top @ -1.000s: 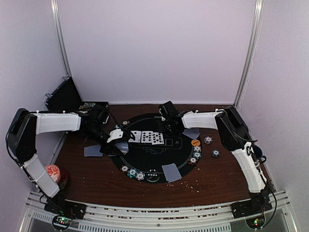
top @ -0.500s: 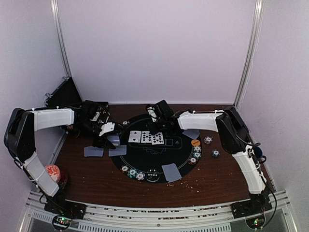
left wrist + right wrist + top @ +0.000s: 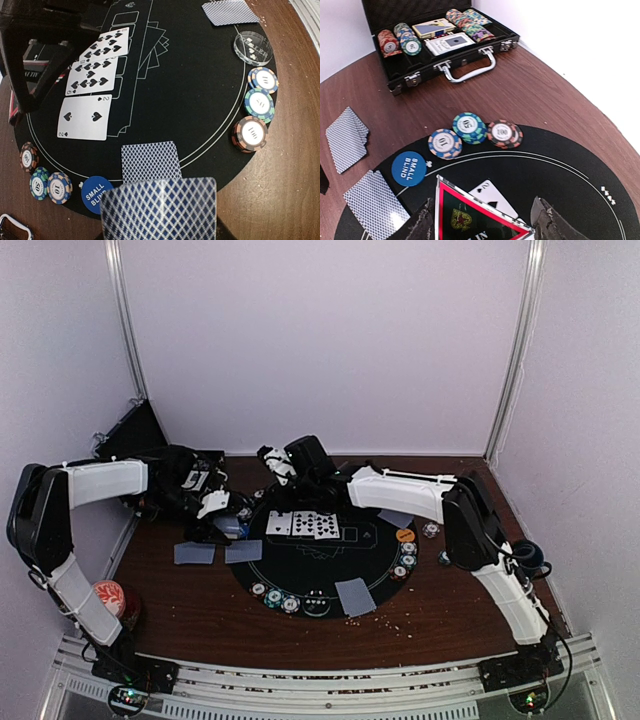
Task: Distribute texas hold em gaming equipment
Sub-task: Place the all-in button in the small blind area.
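Brown wooden table (image 3: 190, 610), round black felt mat (image 3: 330, 560) at centre. Left gripper (image 3: 222, 515) at the mat's left edge, clamped on a deck of face-down playing cards (image 3: 160, 210); beneath, a face-down card (image 3: 150, 161) and blue small-blind button (image 3: 95, 194). Right gripper (image 3: 482, 222) over the mat's far-left rim, closed on red triangle marker (image 3: 465, 212). Ahead: three striped chips (image 3: 469, 127), then open black case (image 3: 427, 70) of chips and decks. Three face-up spades (image 3: 92, 85) mid-mat. Red-topped can (image 3: 108, 595) by left arm base

The red triangle marker (image 3: 470, 220) runs off the bottom edge, hiding most of a face-up card (image 3: 490, 192).
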`<state>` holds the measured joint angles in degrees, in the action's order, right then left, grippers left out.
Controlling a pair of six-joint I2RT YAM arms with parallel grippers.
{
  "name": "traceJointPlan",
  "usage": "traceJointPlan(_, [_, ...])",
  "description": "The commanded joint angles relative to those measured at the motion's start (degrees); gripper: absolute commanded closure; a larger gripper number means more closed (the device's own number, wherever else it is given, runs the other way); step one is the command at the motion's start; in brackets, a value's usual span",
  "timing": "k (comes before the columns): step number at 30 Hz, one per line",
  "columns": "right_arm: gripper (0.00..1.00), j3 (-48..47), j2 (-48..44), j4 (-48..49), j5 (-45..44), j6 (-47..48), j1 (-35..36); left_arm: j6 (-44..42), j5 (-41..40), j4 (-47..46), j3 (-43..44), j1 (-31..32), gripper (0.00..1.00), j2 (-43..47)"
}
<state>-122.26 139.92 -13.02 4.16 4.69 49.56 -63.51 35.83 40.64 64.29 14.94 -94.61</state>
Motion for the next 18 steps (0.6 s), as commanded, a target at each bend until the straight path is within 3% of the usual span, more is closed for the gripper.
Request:
traceJointPlan(1, [0.48,-2.81,3.38,0.45,2.42,2.68,0.82,-1.52,1.69,0.99,1.72,-0.52,0.58,0.23])
traceJointPlan(18, [0.42,-8.09,9.52,2.73,1.95,9.11,2.77,-1.71,2.46,1.02,1.8,-0.53,0.58,-0.18])
